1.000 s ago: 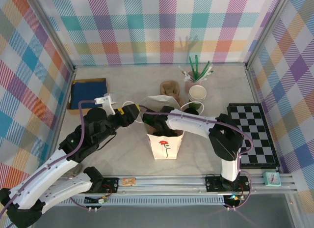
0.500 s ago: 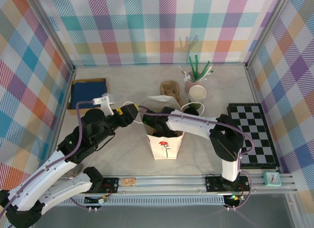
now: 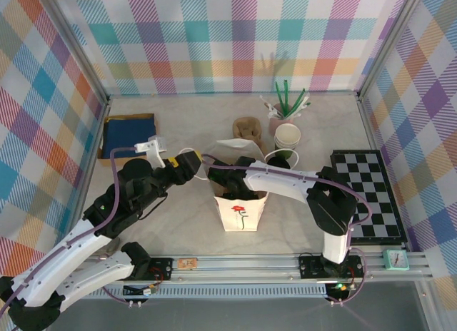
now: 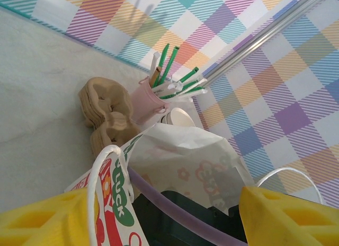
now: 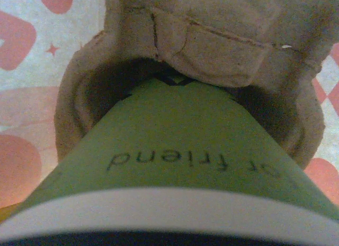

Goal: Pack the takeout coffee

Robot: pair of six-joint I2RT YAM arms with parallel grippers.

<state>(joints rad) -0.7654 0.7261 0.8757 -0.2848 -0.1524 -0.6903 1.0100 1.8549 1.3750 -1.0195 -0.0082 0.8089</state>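
plaid walls ring the worktop (image 3: 178,224); around the white paper bag (image 3: 240,210) almost nothing has shifted in a second. the left end effector (image 3: 189,162) still hovers at the bag's left rim, jaws wide and empty. inside the bag, the takeout coffee (image 5: 175,150) noses into a pulp carrier (image 5: 212,28). the right end effector (image 3: 232,188) reaches in, its grip unclear, so packing looks nearly done.

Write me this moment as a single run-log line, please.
right gripper: holding takeout coffee inside white bag | cup base: at cardboard carrier well | left gripper: open beside bag mouth
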